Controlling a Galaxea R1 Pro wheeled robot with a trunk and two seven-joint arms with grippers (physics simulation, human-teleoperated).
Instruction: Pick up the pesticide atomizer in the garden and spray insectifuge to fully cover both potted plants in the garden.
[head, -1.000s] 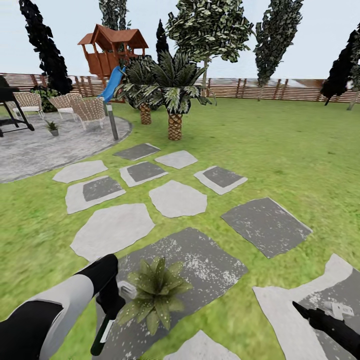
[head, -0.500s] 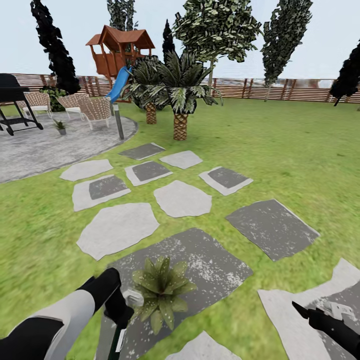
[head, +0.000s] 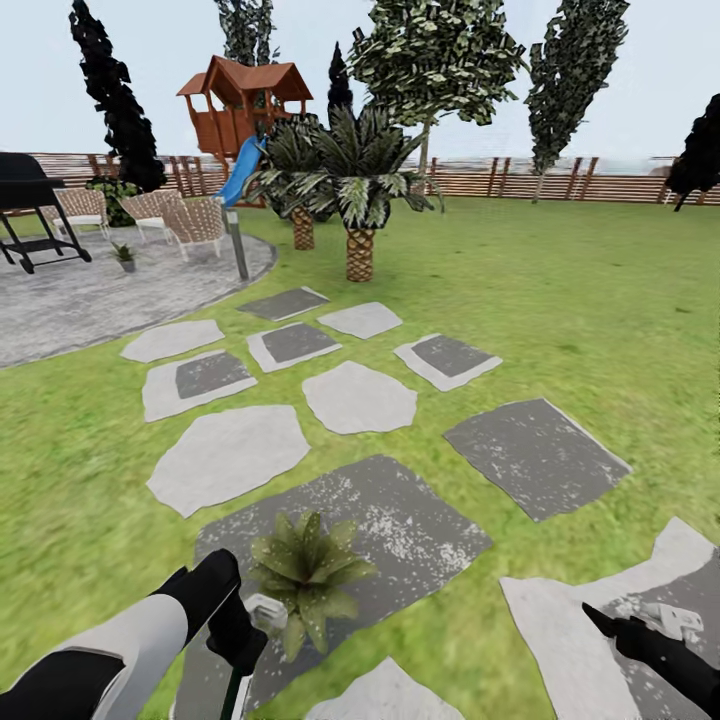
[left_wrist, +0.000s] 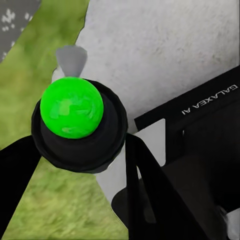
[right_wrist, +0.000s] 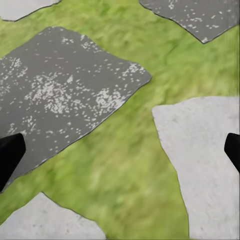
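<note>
Left gripper (head: 243, 640) fingers are clamped around the pesticide atomizer (head: 262, 612), right beside the broad-leaved potted plant (head: 305, 570). Right gripper (right_wrist: 120, 150) fingers are spread wide over the lawn (right_wrist: 125, 165).

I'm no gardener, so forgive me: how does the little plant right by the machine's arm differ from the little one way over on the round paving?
The near potted plant sits on a dark stepping slab in the lawn; the far potted plant stands on the grey patio near the chairs. The near one shows broad, pale-speckled leaves that hide its pot; the far one shows narrow dark leaves above a visible grey pot. The near one is beside the left tool. Both are low rosettes.
</note>
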